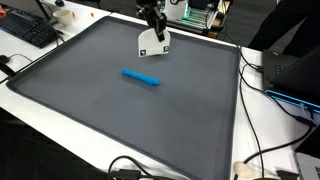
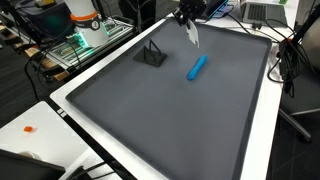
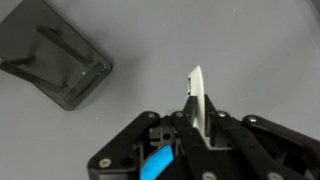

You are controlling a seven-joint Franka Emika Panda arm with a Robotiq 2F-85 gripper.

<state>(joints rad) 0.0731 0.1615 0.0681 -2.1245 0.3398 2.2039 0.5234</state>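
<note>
My gripper [image 3: 198, 128] is shut on a thin white flat piece [image 3: 197, 95], which the wrist view shows edge-on and upright between the fingers. In both exterior views the gripper [image 1: 152, 24] [image 2: 185, 16] holds the white piece [image 1: 153, 43] [image 2: 190, 33] just above the far part of the dark grey mat [image 1: 120, 110] [image 2: 170, 120]. A black stand [image 2: 150, 55] [image 3: 62, 65] sits on the mat close beside it. A blue cylinder [image 1: 140, 76] [image 2: 198, 67] lies on the mat nearby, and also shows under the gripper in the wrist view [image 3: 155, 165].
The mat lies on a white table [image 1: 250, 130]. A keyboard [image 1: 25, 30] sits beyond one corner. Cables [image 1: 265, 150] run along the table edge. Lit electronics [image 2: 85, 35] stand behind the stand. A small orange item [image 2: 30, 128] lies on the white table.
</note>
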